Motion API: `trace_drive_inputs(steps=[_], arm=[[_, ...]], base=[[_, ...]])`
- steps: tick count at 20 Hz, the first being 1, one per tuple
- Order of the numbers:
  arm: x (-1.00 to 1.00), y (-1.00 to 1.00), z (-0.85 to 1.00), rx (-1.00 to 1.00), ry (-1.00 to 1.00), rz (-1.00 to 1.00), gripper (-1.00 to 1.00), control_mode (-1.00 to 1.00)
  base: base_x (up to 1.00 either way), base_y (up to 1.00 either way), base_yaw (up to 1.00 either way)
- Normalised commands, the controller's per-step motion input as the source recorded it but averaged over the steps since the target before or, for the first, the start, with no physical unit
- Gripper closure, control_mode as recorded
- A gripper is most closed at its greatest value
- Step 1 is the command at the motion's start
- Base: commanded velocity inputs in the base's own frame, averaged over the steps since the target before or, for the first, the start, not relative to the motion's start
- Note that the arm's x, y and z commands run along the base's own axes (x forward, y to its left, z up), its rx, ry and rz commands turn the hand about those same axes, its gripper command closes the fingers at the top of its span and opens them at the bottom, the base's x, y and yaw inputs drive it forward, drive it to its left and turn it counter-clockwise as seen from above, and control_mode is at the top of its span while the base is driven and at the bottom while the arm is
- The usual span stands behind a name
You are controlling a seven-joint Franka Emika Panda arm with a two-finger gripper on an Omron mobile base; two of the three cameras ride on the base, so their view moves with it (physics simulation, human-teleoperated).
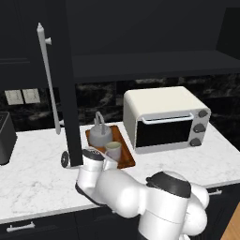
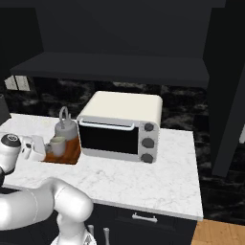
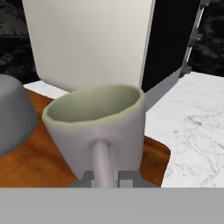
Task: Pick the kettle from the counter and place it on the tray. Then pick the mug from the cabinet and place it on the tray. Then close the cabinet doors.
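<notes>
Low over the tray (image 3: 26, 166), the fingers (image 3: 106, 178) pinch the mug (image 3: 98, 127) by its handle.

In the hand view, the kettle (image 3: 13, 116) is cut off by the left edge; only a curved gray flank shows at centre left. The mug (image 3: 98, 127) hides the middle of the tray (image 3: 151, 153), and the mug's handle (image 3: 103, 164) runs down to the bottom of the scene, where the fingertips (image 3: 127, 177) are barely visible on either side of it.

In the left base view, the open cabinet door (image 1: 70, 93) stands at centre left, and the door's top runs past the upper edge. The robot's forearm hides the near end of the tray (image 1: 124, 154). The tabletop (image 1: 33, 173) is cut off at the left edge.

In the right base view, the toaster oven (image 2: 119, 127) hides the tray's far right portion.
</notes>
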Motion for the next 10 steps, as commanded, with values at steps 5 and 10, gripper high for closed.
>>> trace_drive_inputs(steps=[5,10], arm=[[0.25,0.0,-0.08,0.0,-0.01,0.0,1.0,-1.0],[0.25,0.0,-0.11,0.0,0.0,0.0,1.0,-1.0]], base=[[0.0,0.0,0.0],[0.0,0.0,0.0]])
